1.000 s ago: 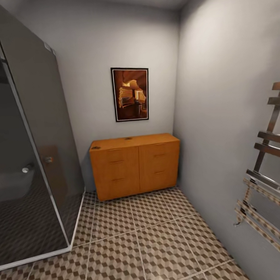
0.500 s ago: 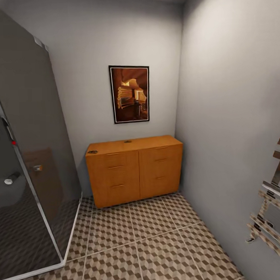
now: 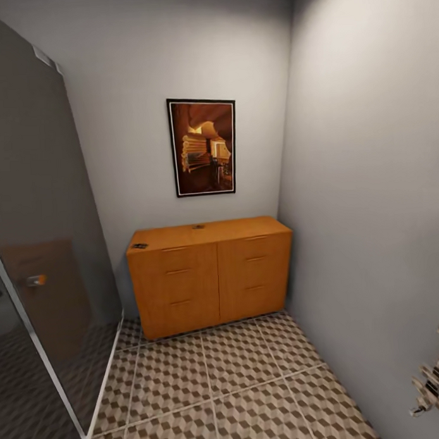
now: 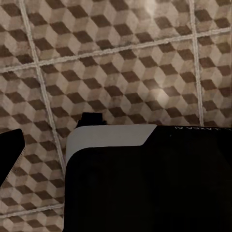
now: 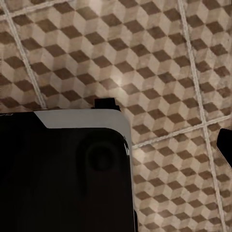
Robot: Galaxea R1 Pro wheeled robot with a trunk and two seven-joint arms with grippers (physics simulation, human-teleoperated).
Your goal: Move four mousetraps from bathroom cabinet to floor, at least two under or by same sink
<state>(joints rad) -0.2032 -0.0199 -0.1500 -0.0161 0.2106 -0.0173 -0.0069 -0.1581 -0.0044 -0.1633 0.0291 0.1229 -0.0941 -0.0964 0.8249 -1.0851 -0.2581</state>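
Two mousetraps (image 3: 140, 246) were seen flat on the top of the cabinet (image 3: 209, 277), well ahead of and above both claws, which were directed down at the bathroom floor (image 4: 121, 58); neither claw's opening or load could be determined.

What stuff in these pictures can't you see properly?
- Small dark things on the cabinet top, one at its left corner, one near the back: head view, too small to identify.
- Inside the drawers: hidden by shut fronts.
- Chrome rack: cut off by the head view's right edge.
- The jaws: wrist views face the bathroom floor; open or shut is unclear.
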